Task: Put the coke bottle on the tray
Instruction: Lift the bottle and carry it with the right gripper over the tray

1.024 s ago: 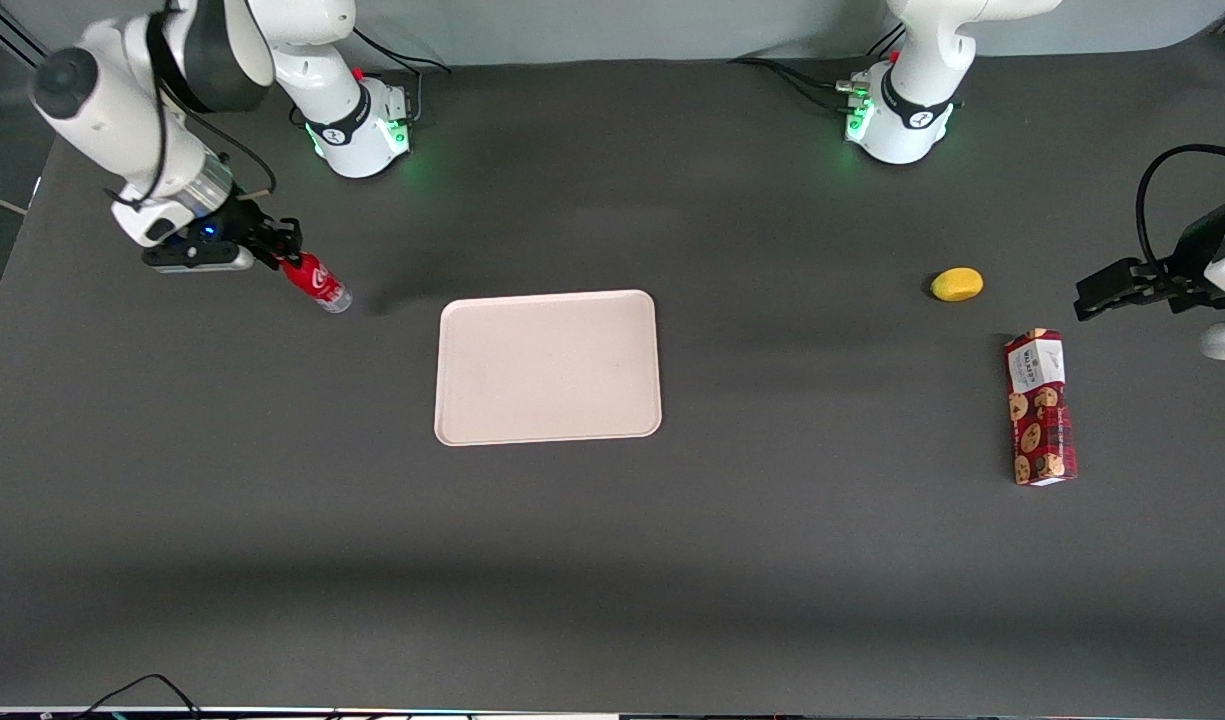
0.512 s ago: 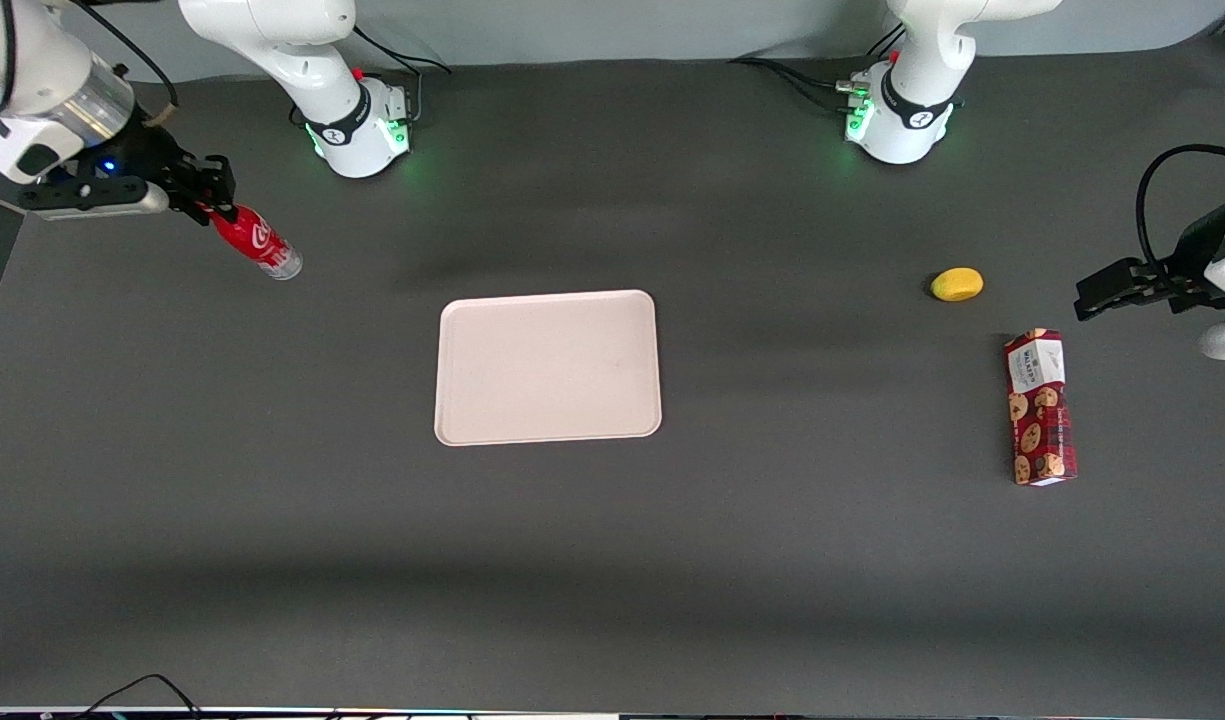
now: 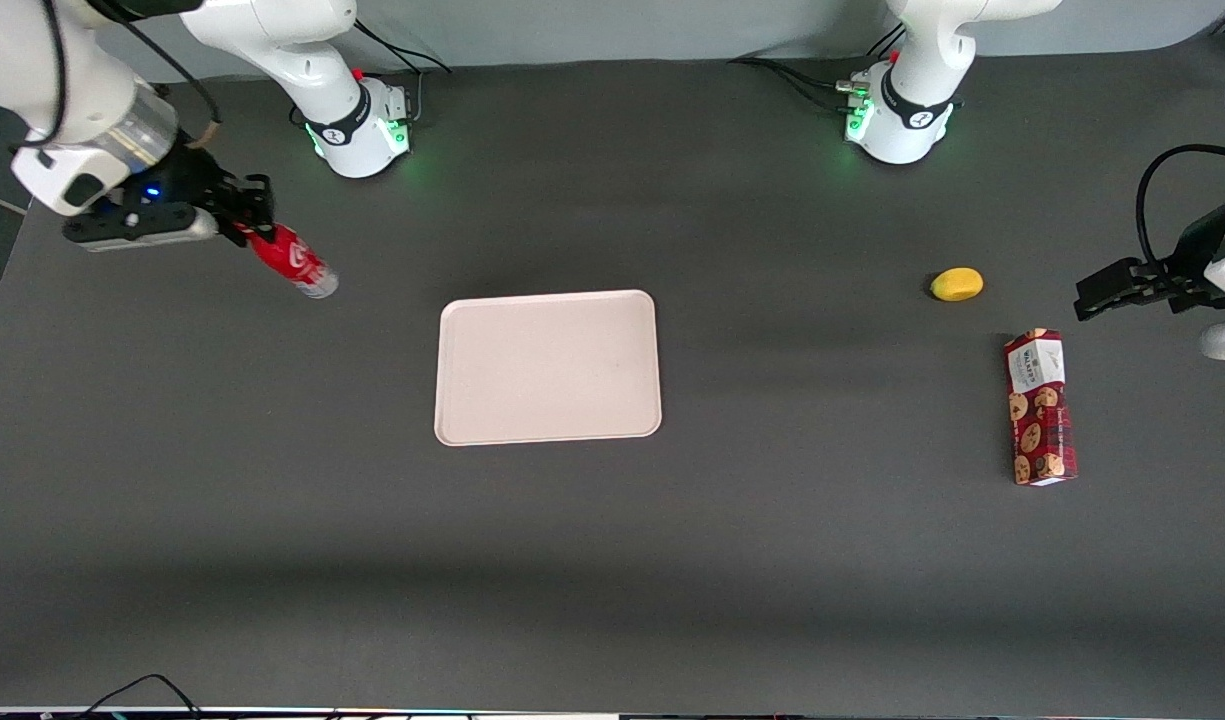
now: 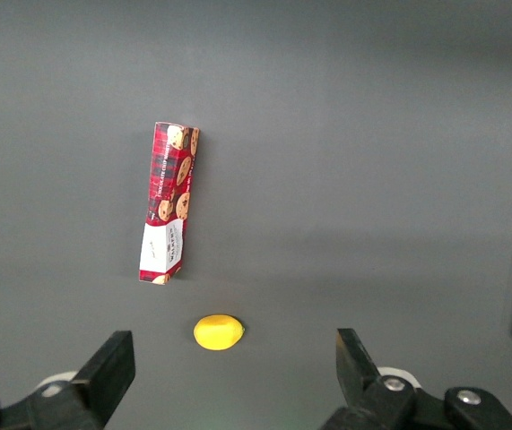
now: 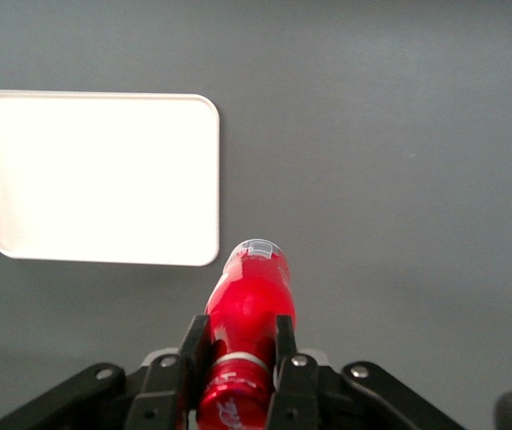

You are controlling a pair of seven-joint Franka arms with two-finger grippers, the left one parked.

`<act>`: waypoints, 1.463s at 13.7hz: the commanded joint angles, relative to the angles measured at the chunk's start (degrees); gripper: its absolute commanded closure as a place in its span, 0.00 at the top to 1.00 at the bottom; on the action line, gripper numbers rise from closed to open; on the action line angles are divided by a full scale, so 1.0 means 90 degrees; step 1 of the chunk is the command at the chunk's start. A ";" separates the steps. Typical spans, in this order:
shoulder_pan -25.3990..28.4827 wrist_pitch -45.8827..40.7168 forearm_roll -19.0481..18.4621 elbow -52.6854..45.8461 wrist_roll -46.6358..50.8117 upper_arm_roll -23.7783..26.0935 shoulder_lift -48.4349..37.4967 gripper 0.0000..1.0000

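My right gripper is shut on the coke bottle, a slim red bottle with white script and a clear base, held tilted in the air with its base pointing toward the tray. It hangs above the table toward the working arm's end, apart from the tray. The pale pinkish-cream tray lies flat mid-table with nothing on it. In the right wrist view the fingers clamp the bottle near its neck, and the tray shows past the bottle's base.
A yellow lemon and a red cookie box lie toward the parked arm's end; both also show in the left wrist view, lemon and box. Two arm bases stand along the table's farther edge.
The gripper with the bottle rose and swung away from the tray half a second ago, then came back down and toward the tray. The tray, lemon and box have not moved.
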State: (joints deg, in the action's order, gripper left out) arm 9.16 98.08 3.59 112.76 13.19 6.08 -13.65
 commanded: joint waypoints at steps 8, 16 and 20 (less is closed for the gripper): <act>0.1287 0.2567 -0.0477 -0.0518 0.1777 -0.0256 0.2598 0.00; 0.1336 0.3194 -0.0516 -0.0557 0.1777 -0.0256 0.3508 0.00; 0.1336 0.3203 -0.0594 -0.0566 0.1777 -0.0256 0.3635 0.00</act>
State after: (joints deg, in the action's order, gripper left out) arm 20.35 127.13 -0.33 109.51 27.07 4.29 18.19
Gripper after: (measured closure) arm 0.665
